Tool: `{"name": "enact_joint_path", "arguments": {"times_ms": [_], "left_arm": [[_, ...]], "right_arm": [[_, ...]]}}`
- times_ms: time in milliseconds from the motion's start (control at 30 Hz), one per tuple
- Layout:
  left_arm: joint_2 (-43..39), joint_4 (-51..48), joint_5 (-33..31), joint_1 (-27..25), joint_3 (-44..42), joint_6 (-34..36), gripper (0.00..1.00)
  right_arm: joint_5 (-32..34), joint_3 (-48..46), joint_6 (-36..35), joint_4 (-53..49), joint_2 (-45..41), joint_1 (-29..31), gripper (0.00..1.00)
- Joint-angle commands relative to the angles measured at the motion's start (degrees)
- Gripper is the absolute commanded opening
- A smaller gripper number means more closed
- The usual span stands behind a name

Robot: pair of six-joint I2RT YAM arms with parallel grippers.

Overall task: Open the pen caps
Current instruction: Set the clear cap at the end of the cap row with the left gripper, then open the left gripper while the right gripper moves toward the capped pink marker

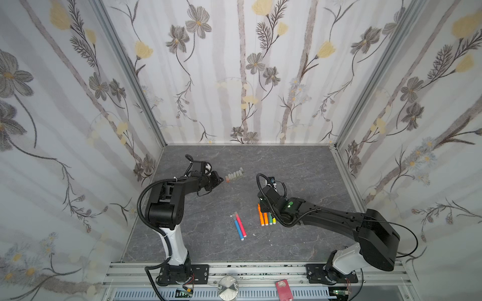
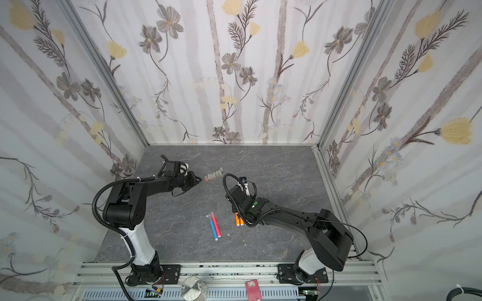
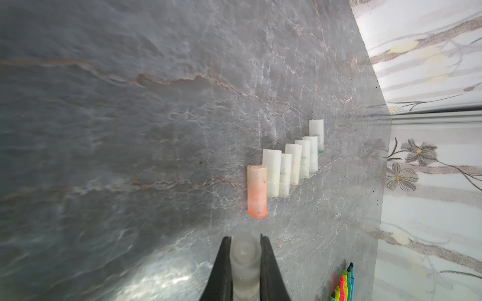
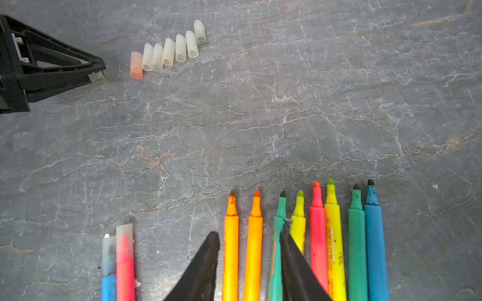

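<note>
Right wrist: uncapped pens (image 4: 318, 234) lie parallel, tips same way.

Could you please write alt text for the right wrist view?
The right gripper, open, frames two orange pens among eight uncapped pens. Beside them lie two capped pens; beyond, seven loose caps and the left gripper gripping another cap.

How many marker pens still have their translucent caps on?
2: the thin blue-barrelled marker pen and the thin pink-barrelled marker pen beside it, lying apart from the row of eight uncapped pens. None appears hidden.
</note>
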Motion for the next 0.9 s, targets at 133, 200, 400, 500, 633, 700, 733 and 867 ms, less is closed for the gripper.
{"name": "enact_joint_path", "arguments": {"times_ms": [133, 200, 400, 500, 633, 700, 733, 867], "left_arm": [[2.2, 2.5, -0.1, -0.9, 0.7, -0.7, 0.00], [2.6, 2.5, -0.3, -0.9, 0.9, -0.6, 0.00], [3.7, 2.7, -1.0, -0.9, 1.6, -0.4, 0.10], [4.4, 2.1, -1.4, -0.9, 2.4, 0.0, 0.14], [4.8, 0.7, -2.4, -0.9, 3.6, 0.9, 0.18], [4.8, 0.1, -2.6, -0.9, 4.2, 1.3, 0.19], [4.9, -0.2, -2.9, -0.9, 4.4, 1.5, 0.20], [4.9, -1.4, -3.6, -0.9, 5.3, 2.3, 0.23]], "right_arm": [[0.3, -1.4, 0.3, 1.1, -0.7, -0.1, 0.39], [0.3, -1.6, 0.3, 1.3, -0.7, -0.1, 0.39], [-0.7, -2.6, 0.8, 2.3, -0.7, -0.1, 0.39], [-1.0, -2.8, 0.9, 2.3, -0.6, -0.1, 0.39], [-1.0, -3.2, 0.9, 2.1, -0.7, -0.1, 0.39], [-1.3, -3.3, 0.9, 2.1, -0.7, -0.1, 0.39], [-1.5, -3.3, 0.9, 2.1, -0.7, -0.1, 0.39], [-1.8, -3.6, 1.0, 2.4, -0.7, -0.1, 0.39]]}}
